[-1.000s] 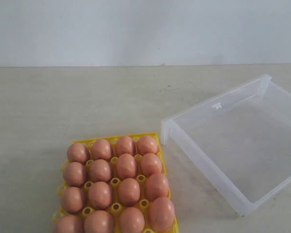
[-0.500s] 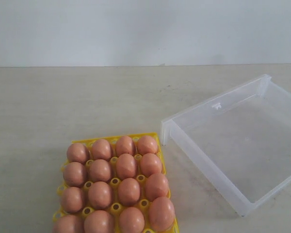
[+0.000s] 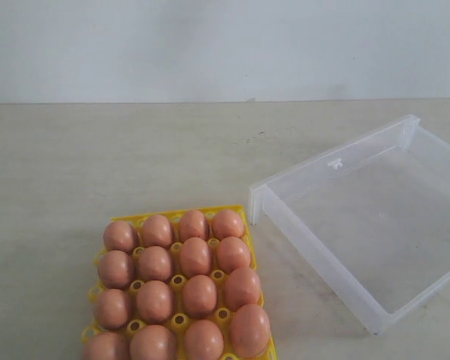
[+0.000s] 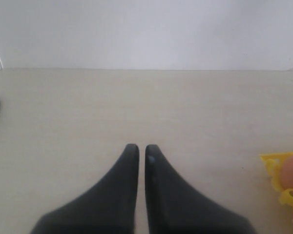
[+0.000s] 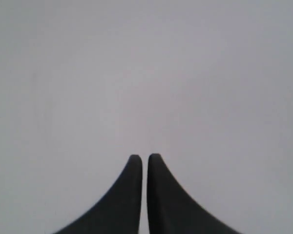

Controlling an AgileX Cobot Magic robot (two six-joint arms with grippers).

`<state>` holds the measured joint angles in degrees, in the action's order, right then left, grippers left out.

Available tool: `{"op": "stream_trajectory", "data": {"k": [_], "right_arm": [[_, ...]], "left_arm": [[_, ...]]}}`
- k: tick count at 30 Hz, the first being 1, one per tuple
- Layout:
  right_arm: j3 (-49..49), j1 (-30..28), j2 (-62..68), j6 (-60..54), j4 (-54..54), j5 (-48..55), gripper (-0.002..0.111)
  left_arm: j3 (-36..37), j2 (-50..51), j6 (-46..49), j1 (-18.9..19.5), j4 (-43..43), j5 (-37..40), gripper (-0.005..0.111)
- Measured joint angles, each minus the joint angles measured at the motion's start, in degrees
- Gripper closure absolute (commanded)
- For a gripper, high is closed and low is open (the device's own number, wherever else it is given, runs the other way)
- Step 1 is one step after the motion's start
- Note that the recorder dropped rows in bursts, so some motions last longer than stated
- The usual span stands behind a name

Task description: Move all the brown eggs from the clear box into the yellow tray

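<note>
Well, both claws are clenched. Left claw: tips pressed tog., gripping nothing, hanging over bare table, w/ a corner of the yellow tray off to one side. Right claw: same, tips tog., empty, only a pale blank surface behind it. At the table's near edge, brown eggs fill the tray's cups, 4 per row, nearest row cut by the frame. Clear box sits farther back toward the right edge, its corner just beside the tray's far right corner.
</note>
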<state>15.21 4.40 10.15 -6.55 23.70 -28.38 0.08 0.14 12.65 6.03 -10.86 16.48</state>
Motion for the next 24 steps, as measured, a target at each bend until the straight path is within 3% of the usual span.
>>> {"op": "stream_trajectory", "data": {"k": [7,16,24], "right_arm": [[-14.60,-2.28,-4.17,8.48,-9.32,7.43,0.109],[-14.96,-2.61,-9.58,8.72,-11.15,38.00,0.109],[-15.25,-2.61,-9.92,9.07,-14.76,48.41,0.109]], "left_arm": [[0.00,0.00,0.00,0.00,0.00,0.00,0.103],[0.00,0.00,0.00,0.00,0.00,0.00,0.103],[0.00,0.00,0.00,0.00,0.00,0.00,0.103]]}}
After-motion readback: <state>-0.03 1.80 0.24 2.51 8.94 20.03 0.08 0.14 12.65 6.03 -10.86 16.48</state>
